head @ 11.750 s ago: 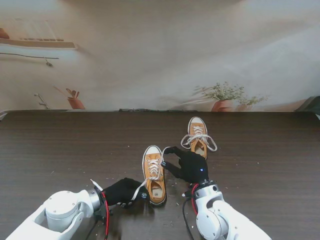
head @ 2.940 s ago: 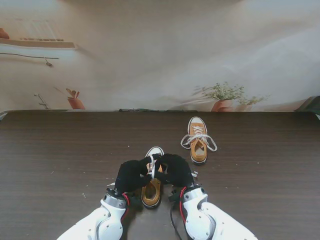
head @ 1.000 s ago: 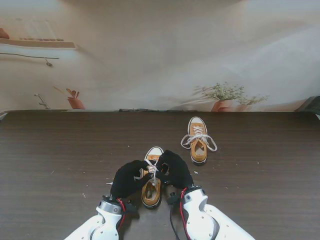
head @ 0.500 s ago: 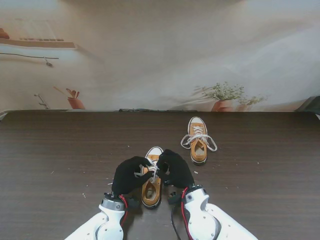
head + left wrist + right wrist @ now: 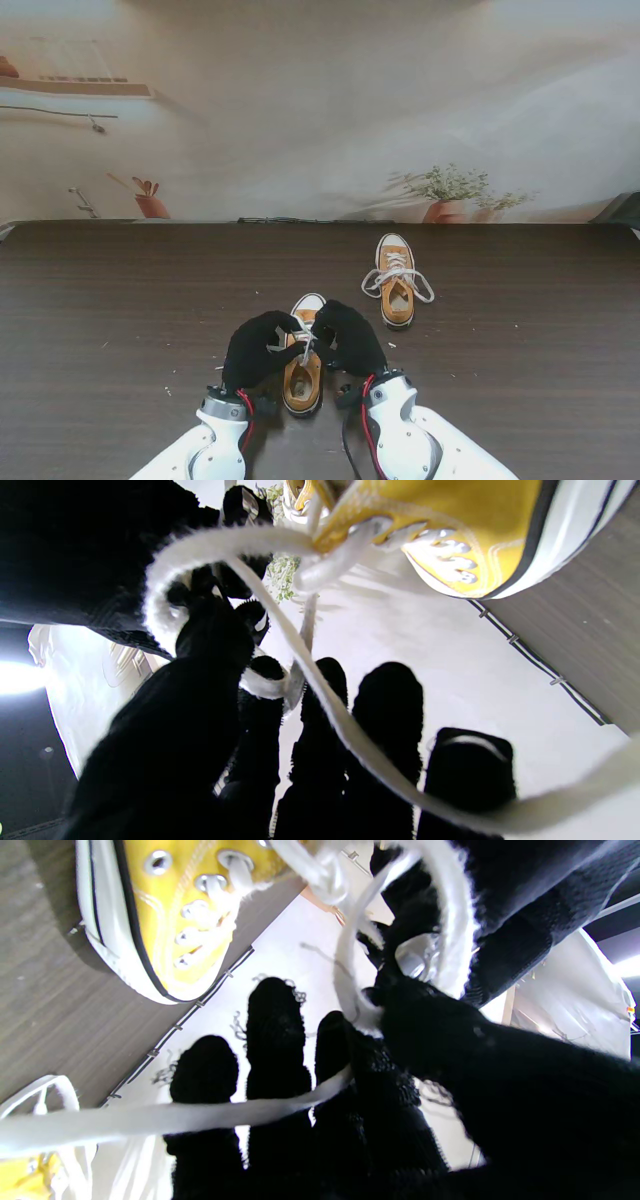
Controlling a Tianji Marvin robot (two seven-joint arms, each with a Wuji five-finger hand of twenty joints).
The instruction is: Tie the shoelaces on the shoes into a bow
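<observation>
Here, left hand (image 5: pixel 262 349) and right hand (image 5: pixel 343 337), black knit gloved, pinching flat white woven shoelace (image 5: pixel 305 340) loops over yellow canvas shoe (image 5: pixel 301 377); knot apparently unfinished.

Dark wood-grain table (image 5: pixel 120 290); pale backdrop (image 5: pixel 300 110) printed with shelf (image 5: pixel 75 88), potted plants (image 5: pixel 450 195).

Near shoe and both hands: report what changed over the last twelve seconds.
The left hand came in from the left of the near shoe, and the right hand closed in too. Both now meet over it, pinching loops of the white lace. The far shoe stayed put; the near shoe turned slightly.
</observation>
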